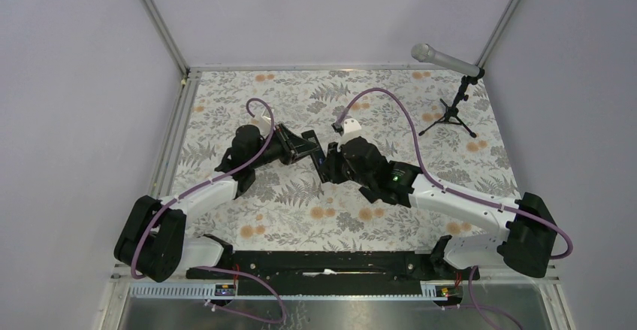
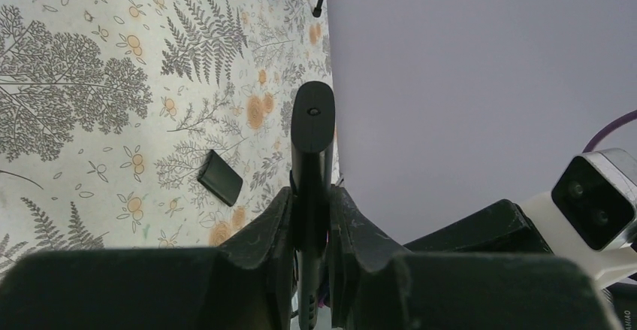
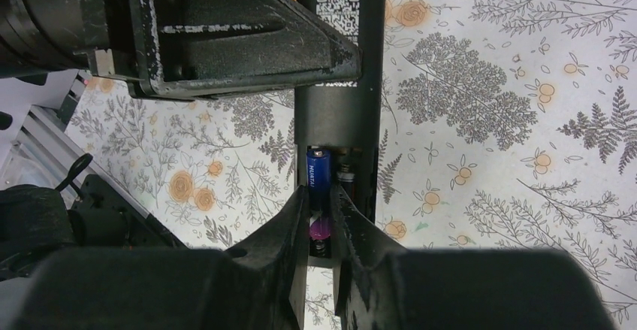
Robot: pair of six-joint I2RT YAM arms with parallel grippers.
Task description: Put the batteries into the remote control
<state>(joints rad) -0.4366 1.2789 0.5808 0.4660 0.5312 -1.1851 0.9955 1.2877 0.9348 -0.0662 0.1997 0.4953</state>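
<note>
Plain lilac walls (image 1: 315,14) all round; a fern-and-flower tablecloth (image 1: 300,217) in the middle, a microphone (image 1: 443,58) upper right.

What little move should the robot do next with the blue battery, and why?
Probably press the blue battery fully down: the right gripper pinches it in the open back of the remote control, which the left gripper holds.
</note>
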